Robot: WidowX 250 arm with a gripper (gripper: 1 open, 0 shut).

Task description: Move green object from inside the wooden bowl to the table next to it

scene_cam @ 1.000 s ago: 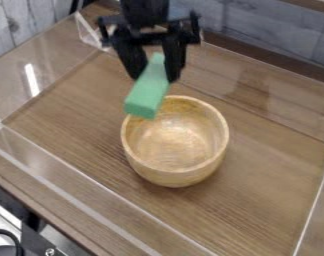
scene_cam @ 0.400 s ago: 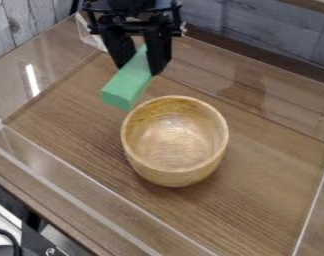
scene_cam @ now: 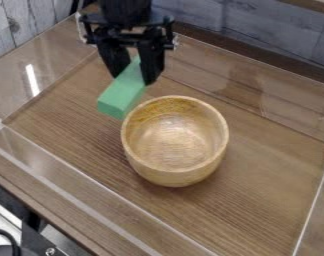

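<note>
Pinching the small bright green rectangular block (scene_cam: pixel 119 92) by its upper end, the black claw (scene_cam: pixel 134 66) is seen pointing down, the block tilted above the dark brown wood-grain table (scene_cam: pixel 265 130). Just beside it, the round light tan wooden bowl (scene_cam: pixel 176 140) is seen empty, clear acrylic walls (scene_cam: pixel 45 55) bordering the table.

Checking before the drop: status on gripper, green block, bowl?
Gripper shut on green block, pointing down. Block out of wooden bowl, held above table at the bowl's left in the picture, not yet set down. Nothing in the way.
</note>
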